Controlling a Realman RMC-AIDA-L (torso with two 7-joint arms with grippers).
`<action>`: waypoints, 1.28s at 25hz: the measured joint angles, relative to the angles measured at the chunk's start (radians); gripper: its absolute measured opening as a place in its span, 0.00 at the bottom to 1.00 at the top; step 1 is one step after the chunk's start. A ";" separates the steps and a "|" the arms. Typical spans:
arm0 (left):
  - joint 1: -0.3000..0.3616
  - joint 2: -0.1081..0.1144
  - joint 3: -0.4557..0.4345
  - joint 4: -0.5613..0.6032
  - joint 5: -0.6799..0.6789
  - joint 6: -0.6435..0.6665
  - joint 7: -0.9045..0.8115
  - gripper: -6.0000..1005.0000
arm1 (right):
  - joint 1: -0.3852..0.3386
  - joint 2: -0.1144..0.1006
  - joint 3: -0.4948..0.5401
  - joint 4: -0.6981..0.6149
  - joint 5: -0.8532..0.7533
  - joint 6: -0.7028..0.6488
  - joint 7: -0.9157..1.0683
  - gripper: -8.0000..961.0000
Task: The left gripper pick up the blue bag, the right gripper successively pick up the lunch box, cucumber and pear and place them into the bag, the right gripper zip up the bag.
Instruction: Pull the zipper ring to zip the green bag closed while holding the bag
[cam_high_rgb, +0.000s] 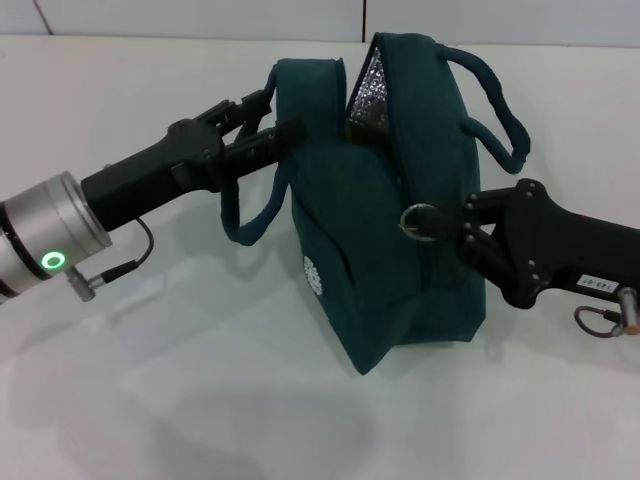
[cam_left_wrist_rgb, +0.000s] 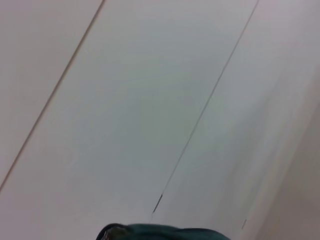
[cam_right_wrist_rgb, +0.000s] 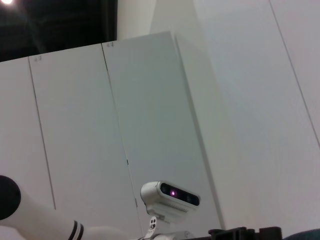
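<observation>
A dark teal bag (cam_high_rgb: 400, 260) stands on a white table (cam_high_rgb: 150, 400), seen from the robot's head camera. It leans slightly, and its top end gapes to show silver foil lining (cam_high_rgb: 368, 95). The lunch box, cucumber and pear are not in view on the table, so they are probably inside already.

The left gripper (cam_high_rgb: 285, 125) reaches in from the left, and its fingers are open around the bag's upper edge beside the near handle (cam_high_rgb: 250, 215). The right gripper (cam_high_rgb: 455, 225) comes in from the right at mid-height. Its fingertips are pinched on the metal ring pull (cam_high_rgb: 418, 222) of the zipper, which sits about halfway along the track.

The step in hand appears to be zipping. To do it well, the right gripper should pull the ring along the line of the zipper towards the open top, not away from the bag. The left gripper should grip the fabric and pull it taut so the track stays straight. Watch that the far handle (cam_high_rgb: 500, 110) and the foil do not get caught in the teeth.

Open table lies in front and to both sides. The far table edge runs close behind the bag. The wrist cameras show mostly pale wall panels, with a sliver of teal fabric (cam_left_wrist_rgb: 170, 233) in the left one.
</observation>
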 joint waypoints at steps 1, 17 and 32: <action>-0.002 0.001 0.000 0.000 0.000 0.000 0.000 0.85 | 0.002 0.001 0.000 0.000 0.000 0.002 0.000 0.02; 0.085 0.017 -0.144 0.005 0.017 0.266 0.088 0.89 | 0.021 0.002 -0.036 -0.014 0.019 0.015 0.013 0.02; 0.208 -0.013 -0.032 -0.105 0.075 0.278 0.288 0.89 | 0.073 0.003 -0.050 -0.014 0.096 0.091 -0.003 0.02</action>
